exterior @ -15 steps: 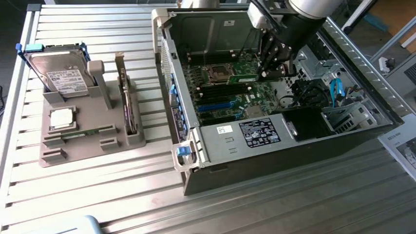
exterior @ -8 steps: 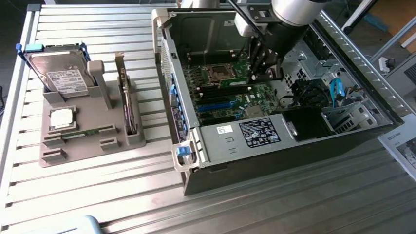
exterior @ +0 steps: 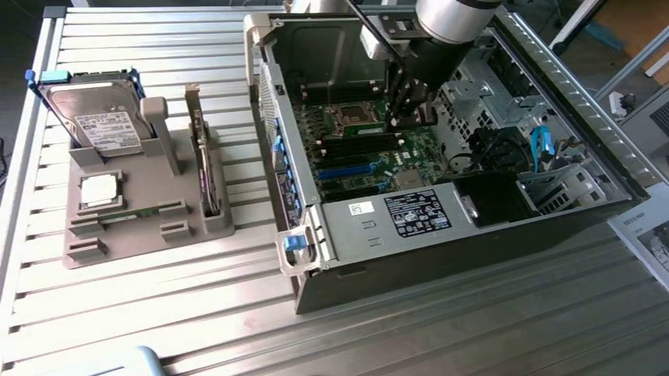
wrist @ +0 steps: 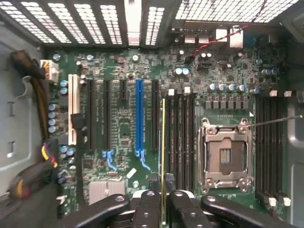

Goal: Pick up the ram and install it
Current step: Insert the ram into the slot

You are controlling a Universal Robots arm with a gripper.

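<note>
**Item:** ram [wrist: 163, 142], seen edge-on as a thin strip in the wrist view.

**Holder:** gripper [wrist: 163, 203], its fingers pressed together on the stick's upper edge.

**Location:** inside the open computer case [exterior: 439, 266], over the motherboard [wrist: 121, 128]. It hangs in line with the bank of black memory slots [wrist: 176, 137] beside the CPU socket [wrist: 225, 154]. Whether its lower edge touches a slot cannot be told.

**Handling, as judged:** the stick should be kept upright and parallel to the chosen slot and centred along its length. Pressure should go straight down and evenly, since any tilt risks binding the contacts or seating one end alone.
</note>
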